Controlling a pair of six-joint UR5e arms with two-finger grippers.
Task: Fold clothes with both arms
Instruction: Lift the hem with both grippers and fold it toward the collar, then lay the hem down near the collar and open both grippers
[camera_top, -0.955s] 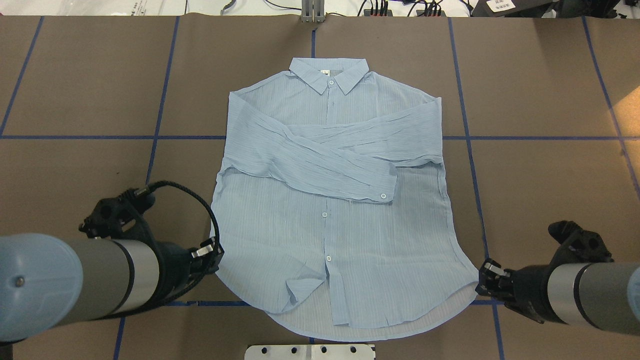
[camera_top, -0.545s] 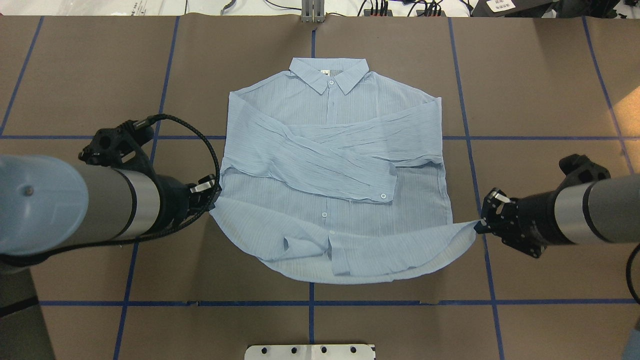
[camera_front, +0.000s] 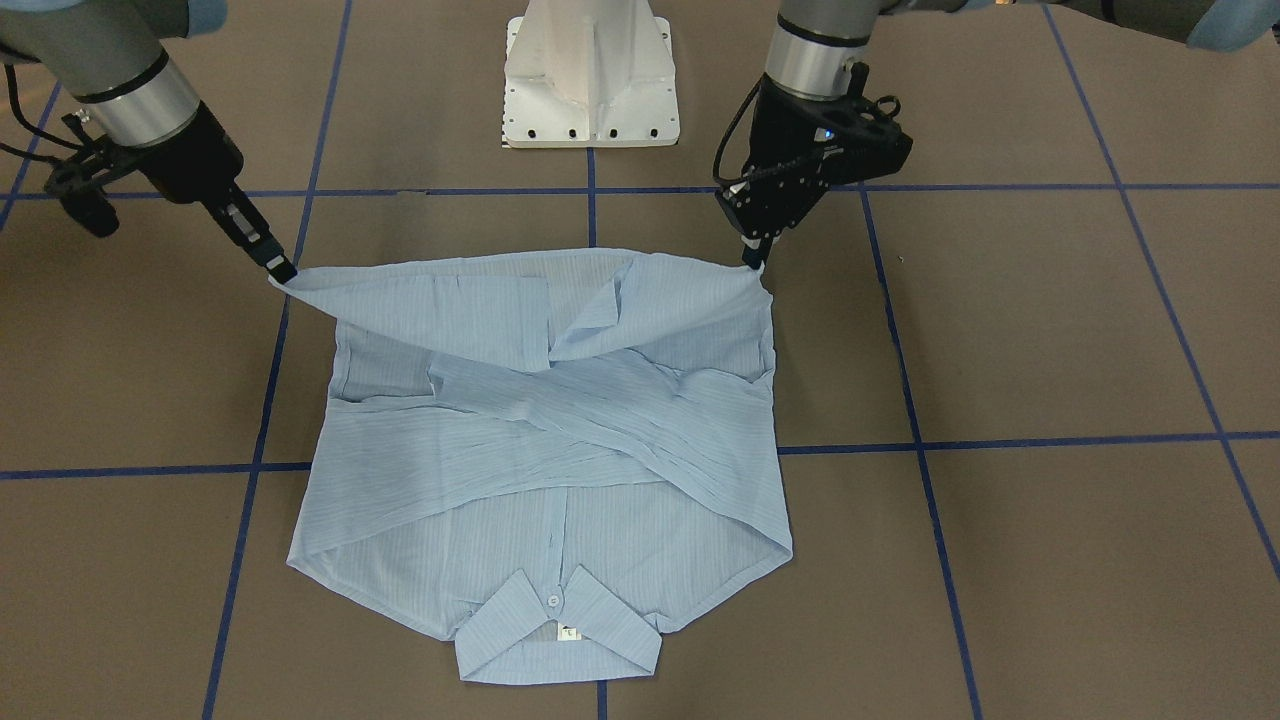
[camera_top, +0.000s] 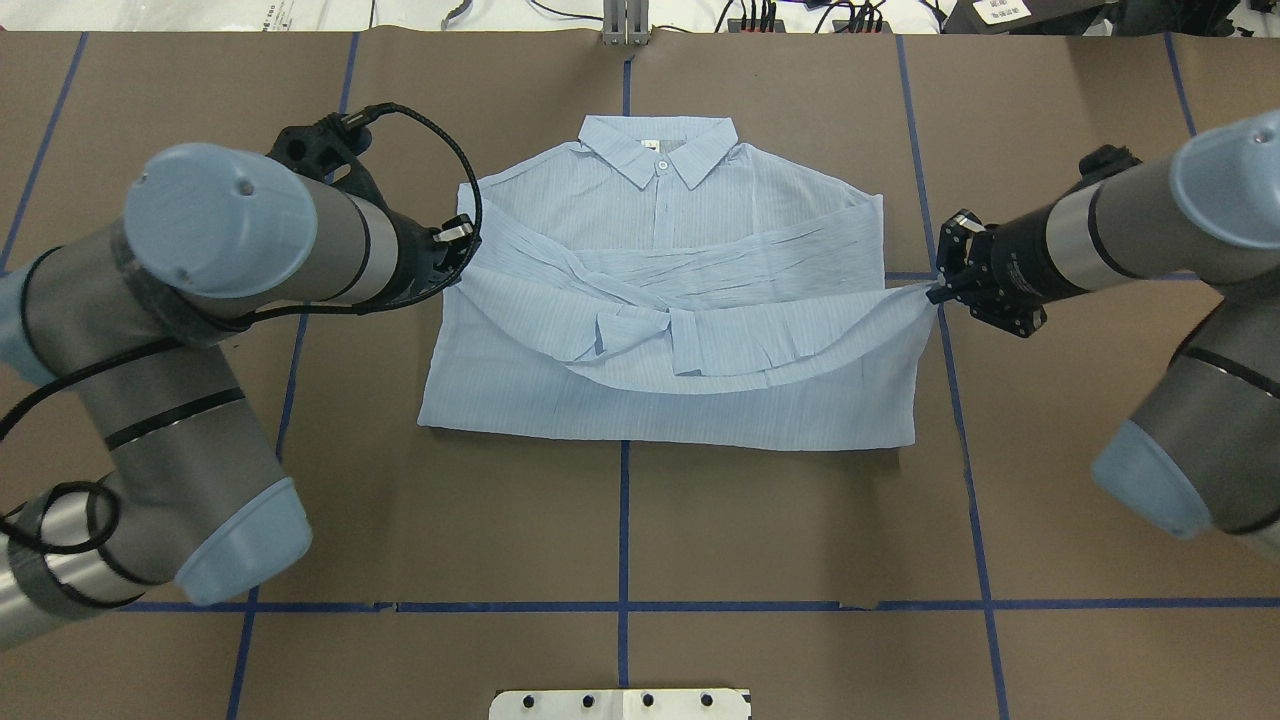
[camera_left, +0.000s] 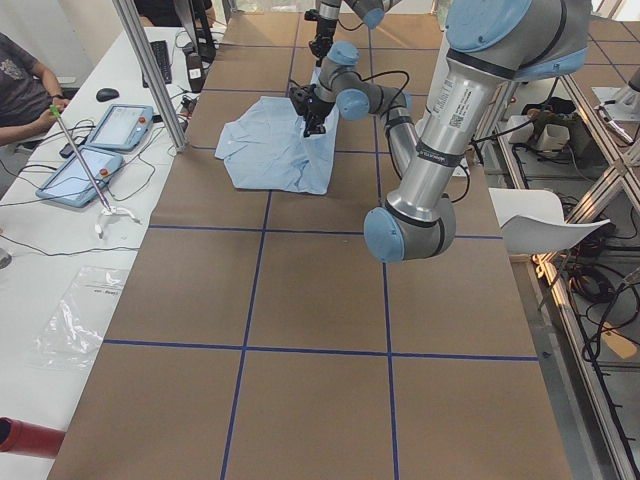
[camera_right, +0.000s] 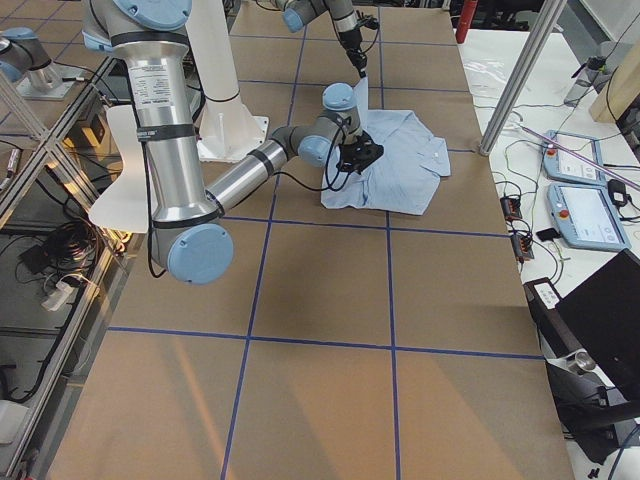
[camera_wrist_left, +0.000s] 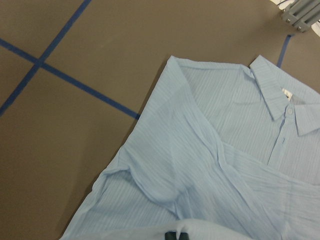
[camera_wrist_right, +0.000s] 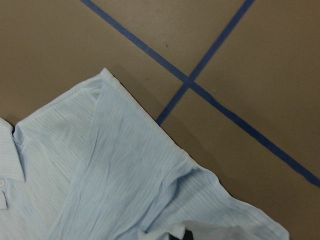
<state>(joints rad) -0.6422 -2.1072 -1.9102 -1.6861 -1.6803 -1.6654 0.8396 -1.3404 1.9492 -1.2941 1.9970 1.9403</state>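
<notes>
Left end effector (camera_top: 457, 272) and right end effector (camera_top: 938, 292), clamped on shirt (camera_top: 660, 405) hem corners, moved hem far over sleeves; hem still held in the air.

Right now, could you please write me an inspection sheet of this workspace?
Surface: brown table cover with blue tape grid, flat.
Job's things: light blue shirt, sleeves crossed over front, hem held up toward collar.
Clutter: nothing seen.
Grippers: left gripper shut on one hem corner; right gripper shut on the other.
Cables: black cable loops above left wrist.
Surroundings: white pedestal base; tablets and a seated person at a side table.
</notes>
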